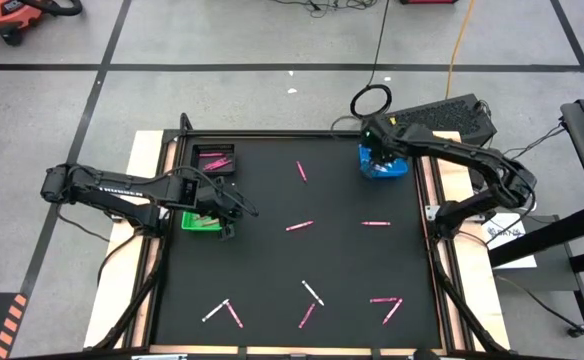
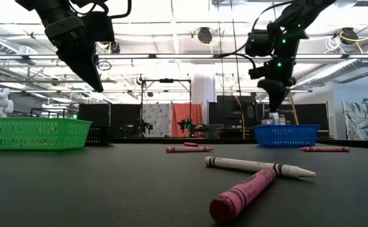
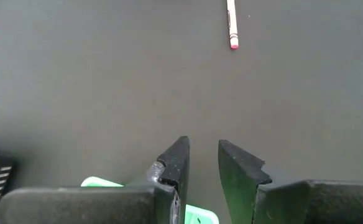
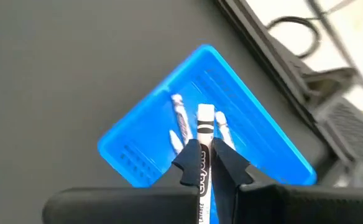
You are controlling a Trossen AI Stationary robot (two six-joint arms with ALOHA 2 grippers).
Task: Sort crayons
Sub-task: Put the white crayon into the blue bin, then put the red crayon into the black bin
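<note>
My right gripper (image 4: 204, 163) hovers over the blue tray (image 4: 256, 106) at the mat's far right corner, shut on a white crayon (image 4: 205, 118). Three more white crayons (image 4: 180, 121) lie inside that tray. My left gripper (image 3: 203, 155) stands open above the mat beside the green tray (image 1: 204, 222), with nothing between its fingers. Several pink and white crayons lie flat on the black mat, among them a pink one (image 1: 299, 226) at its middle and a white one (image 1: 313, 292) near the front. My right gripper pinches the white crayon's wrapped shaft (image 4: 204, 142) between its two fingers. The crayon lies along the fingers and its free end sticks out past their tips. The fingers slant downward from above. The crayon is lifted clear, above the blue tray's inside.
A black tray (image 1: 214, 160) holding pink crayons stands at the far left, behind the green tray. A crossed white and pink crayon pair (image 2: 253, 176) lies close to the low camera. A dark keyboard-like box (image 1: 442, 118) sits beyond the mat's far right corner.
</note>
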